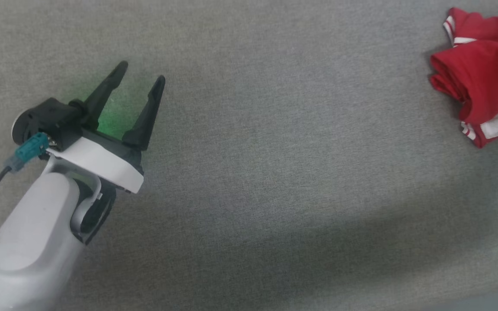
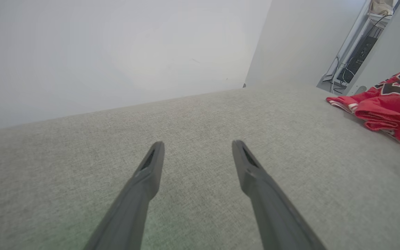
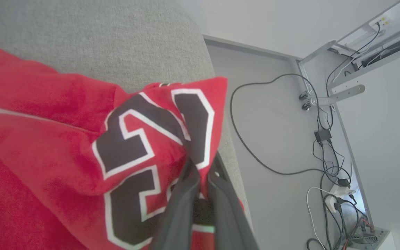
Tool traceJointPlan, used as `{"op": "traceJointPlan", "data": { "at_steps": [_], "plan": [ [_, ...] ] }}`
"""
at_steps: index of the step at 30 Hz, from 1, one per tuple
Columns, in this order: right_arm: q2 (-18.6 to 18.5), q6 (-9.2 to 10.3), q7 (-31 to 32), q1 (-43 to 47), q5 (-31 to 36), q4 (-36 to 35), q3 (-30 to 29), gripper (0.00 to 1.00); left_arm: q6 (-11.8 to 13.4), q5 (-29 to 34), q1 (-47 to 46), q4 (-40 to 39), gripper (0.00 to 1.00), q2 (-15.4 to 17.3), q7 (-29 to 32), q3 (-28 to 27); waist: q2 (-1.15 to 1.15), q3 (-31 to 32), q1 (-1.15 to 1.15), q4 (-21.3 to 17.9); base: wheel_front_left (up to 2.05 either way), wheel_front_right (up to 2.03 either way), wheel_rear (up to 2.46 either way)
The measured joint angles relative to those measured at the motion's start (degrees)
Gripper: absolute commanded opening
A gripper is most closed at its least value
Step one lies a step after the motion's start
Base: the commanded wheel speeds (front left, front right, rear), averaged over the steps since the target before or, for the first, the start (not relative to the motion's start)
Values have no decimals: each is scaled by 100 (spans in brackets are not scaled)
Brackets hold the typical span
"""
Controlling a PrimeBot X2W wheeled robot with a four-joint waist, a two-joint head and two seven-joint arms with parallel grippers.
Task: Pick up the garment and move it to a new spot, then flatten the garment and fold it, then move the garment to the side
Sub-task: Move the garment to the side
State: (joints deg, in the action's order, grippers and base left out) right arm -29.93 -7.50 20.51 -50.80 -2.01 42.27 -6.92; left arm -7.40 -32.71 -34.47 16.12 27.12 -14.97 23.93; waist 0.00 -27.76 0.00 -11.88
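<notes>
Red T-shirt (image 1: 484, 73): lying crumpled on the grey fabric surface (image 1: 249, 172), at the upper right of the head view
Left jaws: standing wide apart at the left of the head view, holding nothing, well apart from the T-shirt
Right jaws: pinching shut on a fold of the T-shirt beside its dark block letters (image 3: 130, 139)

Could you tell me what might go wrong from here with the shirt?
1. The right jaws pinch just a small fold of the shirt by its lettering; it may slip out when lifted.
2. The shirt lies bunched near the edge of the surface, above floor cables; a drop could send it off.
3. The left jaws stand open far away, so no second grip can catch it.
</notes>
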Motion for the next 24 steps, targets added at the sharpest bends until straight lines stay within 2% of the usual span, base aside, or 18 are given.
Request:
{"op": "traceJointPlan", "data": {
  "at_steps": [9,10,11,12,13,19,24],
  "plan": [
    [259,0,-645,-399,834,823,-638,0,0,-153,-254,35,100,102,0,188,0,-256,0,121,0,0,0],
    [281,0,-702,-441,921,893,-731,5,0,-159,-276,44,100,107,0,192,0,-270,0,141,0,0,0],
    [300,0,-749,-481,1018,971,-837,23,0,-165,-299,49,100,111,0,193,0,-280,0,161,0,0,0],
    [331,0,-797,-513,1133,1028,-914,50,0,-167,-313,48,100,121,0,197,0,-287,0,179,0,0,0],
    [360,0,-836,-538,1234,1093,-999,100,0,-181,-317,58,100,125,0,192,0,-288,0,195,0,0,0],
    [534,0,-878,-772,1699,1367,-1482,100,0,-227,-277,116,100,127,-1,-34,0,-177,0,249,0,0,0],
    [777,0,-855,-935,1781,1443,-1685,100,0,-250,-70,125,100,119,0,-266,0,9,0,258,0,0,0]
  ]
}}
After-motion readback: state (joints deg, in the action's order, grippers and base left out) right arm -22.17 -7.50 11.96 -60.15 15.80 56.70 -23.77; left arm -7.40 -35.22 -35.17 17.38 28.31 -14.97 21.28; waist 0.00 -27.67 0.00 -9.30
